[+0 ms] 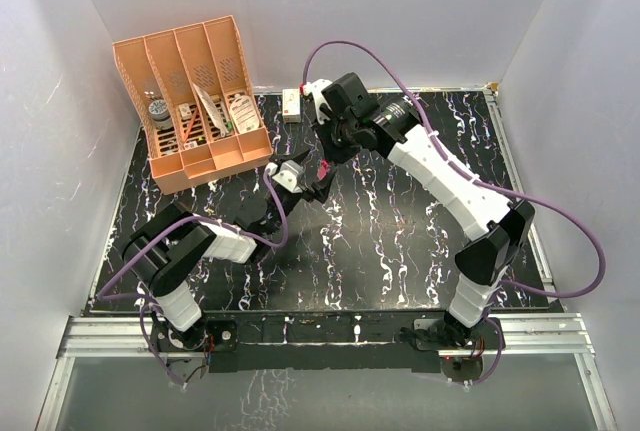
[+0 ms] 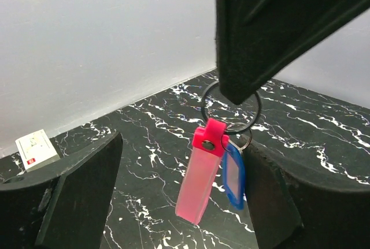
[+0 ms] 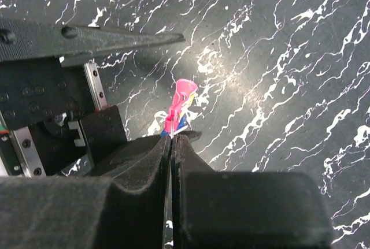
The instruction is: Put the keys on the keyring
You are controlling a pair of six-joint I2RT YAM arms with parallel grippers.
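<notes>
My right gripper (image 1: 328, 148) is shut on the keyring and holds it in the air above the black marbled table. In the left wrist view its dark fingertips (image 2: 243, 81) come down from the top and pinch a dark metal ring (image 2: 252, 119). A red-pink strap (image 2: 199, 185) and the blue-headed key (image 2: 234, 174) hang from that ring. In the right wrist view the shut gripper (image 3: 173, 136) has the pink strap (image 3: 184, 96) sticking out below its tips. My left gripper (image 2: 184, 142) is open, with its jaws on either side of the hanging strap and key and touching neither. I see no pale silvery key.
An orange desk organizer (image 1: 195, 101) with small items stands at the back left. A small white box (image 1: 292, 104) lies at the back wall; it also shows in the left wrist view (image 2: 36, 148). White walls enclose the table (image 1: 400, 241).
</notes>
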